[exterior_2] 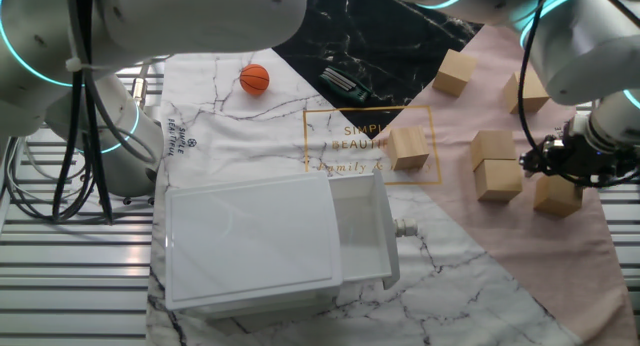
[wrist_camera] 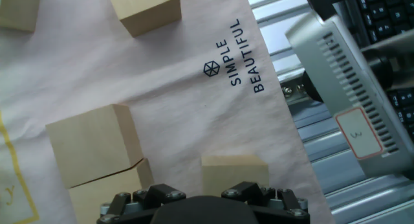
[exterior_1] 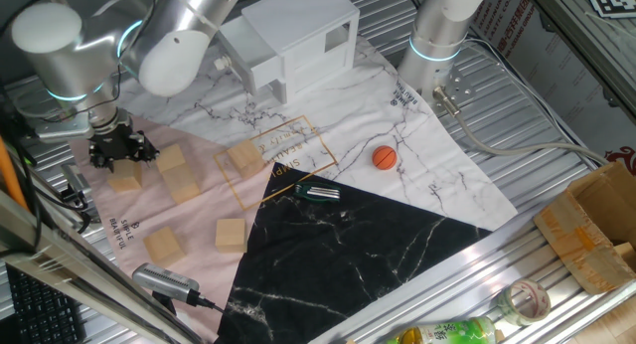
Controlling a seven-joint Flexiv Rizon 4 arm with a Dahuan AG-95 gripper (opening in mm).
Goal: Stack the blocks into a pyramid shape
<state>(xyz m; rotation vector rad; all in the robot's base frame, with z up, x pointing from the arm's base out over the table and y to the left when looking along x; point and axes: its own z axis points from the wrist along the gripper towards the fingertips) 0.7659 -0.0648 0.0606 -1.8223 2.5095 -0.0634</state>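
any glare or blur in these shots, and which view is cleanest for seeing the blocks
One fixed view: arm casing near the lens is soft, glare on its metal. The other fixed view: blurred arm casing along the top. Hand view: sharp, evenly lit blocks, claw cropped at the bottom.

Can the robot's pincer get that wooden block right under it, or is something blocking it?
Probably yes. The pincer hangs right over the block at the edge of the pink cloth, and nothing lies on top of it. The two touching blocks beside it sit apart, so there looks to be room.
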